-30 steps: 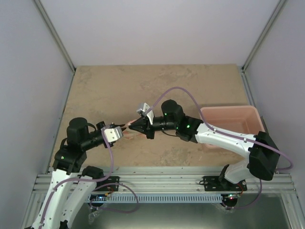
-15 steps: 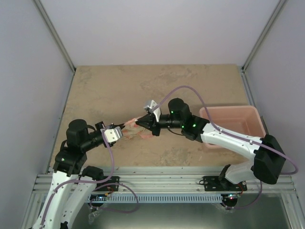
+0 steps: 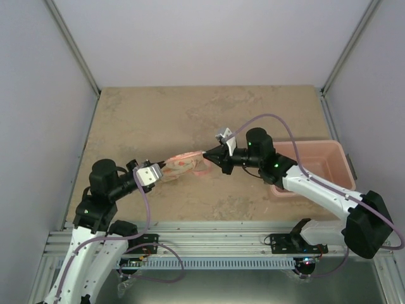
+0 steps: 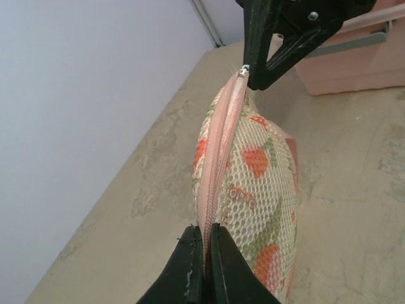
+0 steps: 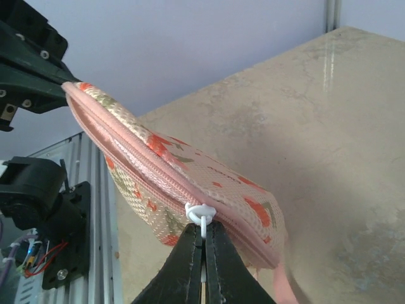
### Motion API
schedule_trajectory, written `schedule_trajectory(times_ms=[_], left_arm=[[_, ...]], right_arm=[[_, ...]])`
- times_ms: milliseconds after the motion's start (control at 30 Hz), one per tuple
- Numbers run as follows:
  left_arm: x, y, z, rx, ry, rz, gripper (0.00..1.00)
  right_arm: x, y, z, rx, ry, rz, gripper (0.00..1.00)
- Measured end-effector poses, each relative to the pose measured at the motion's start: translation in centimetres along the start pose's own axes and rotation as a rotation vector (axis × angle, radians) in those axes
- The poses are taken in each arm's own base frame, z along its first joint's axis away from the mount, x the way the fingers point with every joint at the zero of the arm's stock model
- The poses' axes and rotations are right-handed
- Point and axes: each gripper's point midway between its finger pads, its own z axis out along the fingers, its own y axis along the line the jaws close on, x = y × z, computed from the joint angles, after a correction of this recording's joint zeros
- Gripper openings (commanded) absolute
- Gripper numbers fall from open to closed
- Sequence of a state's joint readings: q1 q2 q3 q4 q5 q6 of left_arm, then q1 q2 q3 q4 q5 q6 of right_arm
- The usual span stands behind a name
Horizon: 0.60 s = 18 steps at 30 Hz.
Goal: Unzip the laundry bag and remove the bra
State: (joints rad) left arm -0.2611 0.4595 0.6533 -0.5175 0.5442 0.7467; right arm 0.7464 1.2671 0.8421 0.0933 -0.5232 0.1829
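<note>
Laundry bag stands stretched on edge between both grippers, just left of the pink tub. The left gripper is clenched on its pink rim at the end farthest from the tub. The right gripper pinches the white zip pull at the nearer end.

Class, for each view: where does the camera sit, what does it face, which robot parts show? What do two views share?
Top: above and behind, facing down at the table; both arms show.
Left wrist: faces along the bag to the right gripper; own fingers show.
Right wrist: faces along the bag to the left gripper; own fingers show.
Shared: the bag.
</note>
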Motion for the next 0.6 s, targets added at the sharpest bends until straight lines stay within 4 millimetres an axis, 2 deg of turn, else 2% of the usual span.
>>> schedule_trajectory(times_ms=[167, 200, 267, 300, 333, 500, 600], left_arm=[[0.1, 0.3, 0.4, -0.023, -0.028, -0.083, 0.00], [0.4, 0.0, 0.6, -0.021, -0.032, -0.101, 0.12], [1.2, -0.7, 1.1, -0.003, -0.035, -0.137, 0.45], [1.6, -1.2, 1.3, 0.012, -0.036, -0.146, 0.57], [1.8, -1.6, 1.4, 0.029, -0.038, -0.154, 0.65], [0.4, -2.3, 0.8, 0.082, -0.083, -0.131, 0.92], [-1.7, -1.7, -0.2, 0.073, -0.128, -0.105, 0.94]], right_arm=[[-0.9, 0.5, -0.3, -0.030, -0.007, 0.000, 0.00], [-1.2, 0.7, -0.3, -0.036, -0.008, 0.000, 0.01], [-2.1, 1.3, 0.1, -0.049, -0.019, -0.007, 0.01], [-2.6, 1.8, 0.4, -0.058, -0.024, -0.015, 0.01], [-3.1, 2.5, 0.7, -0.068, -0.029, -0.025, 0.00], [-5.3, 5.4, 2.4, -0.114, -0.042, -0.063, 0.01], [-5.6, 6.0, 3.3, -0.117, -0.038, -0.076, 0.00]])
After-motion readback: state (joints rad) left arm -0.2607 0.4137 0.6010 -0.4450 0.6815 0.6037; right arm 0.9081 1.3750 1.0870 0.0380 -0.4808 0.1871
